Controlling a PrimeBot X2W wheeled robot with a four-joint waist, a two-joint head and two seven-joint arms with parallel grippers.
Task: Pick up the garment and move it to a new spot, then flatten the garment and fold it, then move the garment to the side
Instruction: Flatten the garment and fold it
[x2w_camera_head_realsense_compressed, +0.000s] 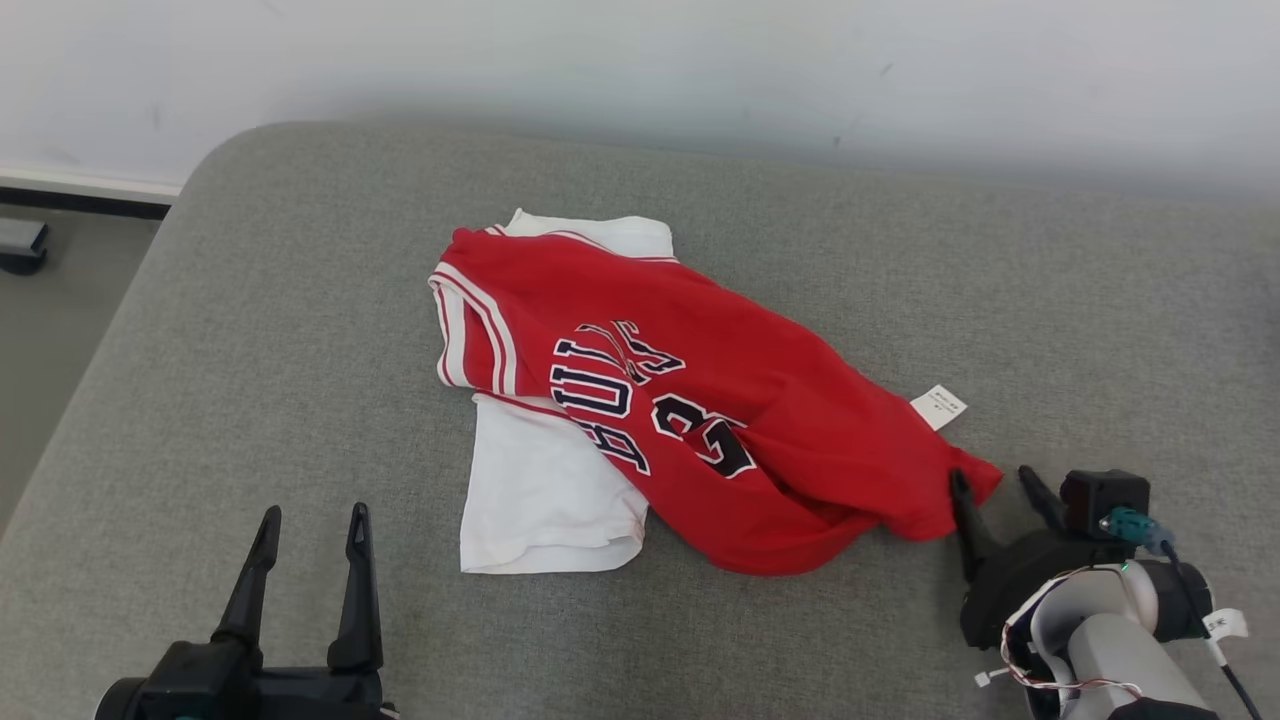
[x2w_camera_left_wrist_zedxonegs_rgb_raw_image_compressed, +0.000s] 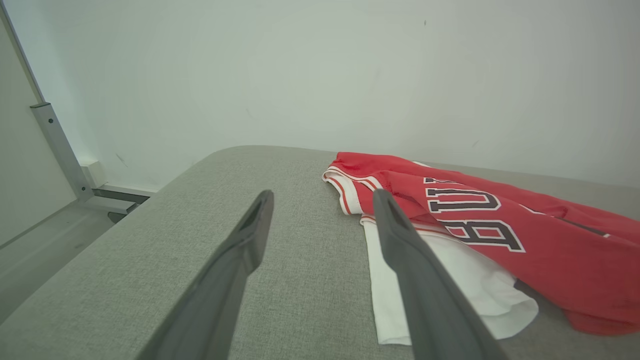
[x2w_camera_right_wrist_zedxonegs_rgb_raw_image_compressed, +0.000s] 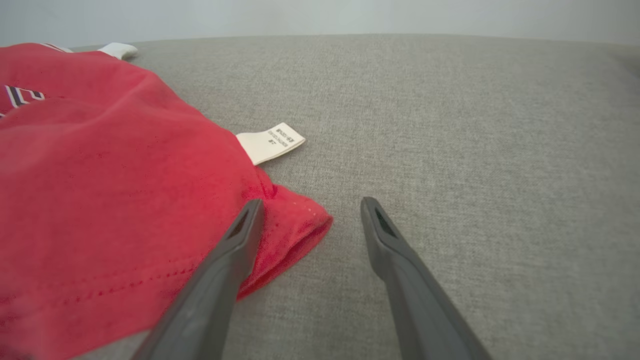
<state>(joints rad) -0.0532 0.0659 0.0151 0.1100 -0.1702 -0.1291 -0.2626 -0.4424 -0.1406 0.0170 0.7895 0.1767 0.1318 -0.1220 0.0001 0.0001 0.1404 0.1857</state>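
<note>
Centrally, a crumpled red-and-white jersey (x2w_camera_head_realsense_compressed: 700, 420) lies on a grey fabric cushion (x2w_camera_head_realsense_compressed: 250, 300) below a white wall (x2w_camera_head_realsense_compressed: 640, 60). Left gripper (x2w_camera_head_realsense_compressed: 314, 512) spread, near its white part; right gripper (x2w_camera_head_realsense_compressed: 993, 475) spread at its red corner.

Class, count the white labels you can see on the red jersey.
1. The white label sticks out from the red jersey at its right edge, just beyond the right gripper. Folds may hide others.
</note>
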